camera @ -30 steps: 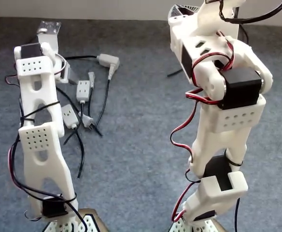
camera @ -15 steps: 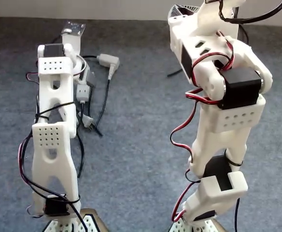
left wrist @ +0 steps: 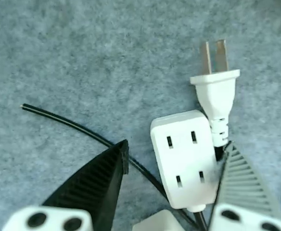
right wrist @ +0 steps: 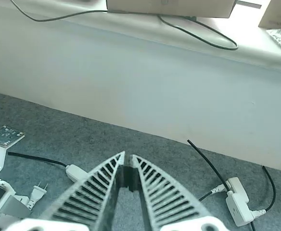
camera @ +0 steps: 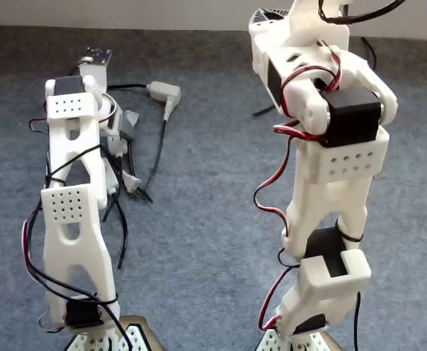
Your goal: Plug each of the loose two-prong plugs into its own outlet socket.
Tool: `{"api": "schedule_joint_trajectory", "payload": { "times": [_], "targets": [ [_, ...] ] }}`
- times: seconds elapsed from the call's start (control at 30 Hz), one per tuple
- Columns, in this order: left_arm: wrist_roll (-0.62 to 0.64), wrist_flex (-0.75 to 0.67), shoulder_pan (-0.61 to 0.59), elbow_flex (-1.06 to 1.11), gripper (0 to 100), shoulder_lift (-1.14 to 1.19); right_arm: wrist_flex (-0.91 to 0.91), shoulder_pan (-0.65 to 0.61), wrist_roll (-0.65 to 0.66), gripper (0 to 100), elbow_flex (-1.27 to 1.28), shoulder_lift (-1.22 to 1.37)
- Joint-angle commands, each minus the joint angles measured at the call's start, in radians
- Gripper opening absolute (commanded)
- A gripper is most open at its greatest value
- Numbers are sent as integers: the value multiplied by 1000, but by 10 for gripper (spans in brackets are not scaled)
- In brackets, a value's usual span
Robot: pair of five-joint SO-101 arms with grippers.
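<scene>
Left gripper (left wrist: 176, 147) hanging at carpet's (camera: 213, 183) 10 o'clock, jaws gaping wide, straddling white outlet socket (left wrist: 183, 159). Loose two-prong plug (left wrist: 216, 89) lying just beside socket. Right gripper (right wrist: 127, 161) pointing toward 12 o'clock, jaws pressing nearly together, carrying nothing.

White outlet block (left wrist: 185, 156) lies flat, its two slot pairs face-up and empty, a white two-prong plug (left wrist: 216, 91) unplugged just beside it, prongs pointing away; a second outlet block with a plug (camera: 164, 91) already in it, black-corded, at eleven o'clock in the high view.
</scene>
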Motion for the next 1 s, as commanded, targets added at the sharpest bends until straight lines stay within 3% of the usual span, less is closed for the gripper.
{"api": "schedule_joint_trajectory", "payload": {
  "times": [0.0, 0.53, 0.8, 0.97],
  "targets": [
    [-43, -9, -28, -4, 288, -84, -24, 4, 12, 13, -7, -12],
    [-58, 12, -82, -4, 288, -97, -24, 4, 12, 13, -7, -12],
    [-55, 18, -39, 4, 287, -94, -24, 4, 12, 13, -7, -12],
    [-55, 20, -4, 5, 157, -93, -24, 4, 12, 13, -8, -12]
  ]
}}
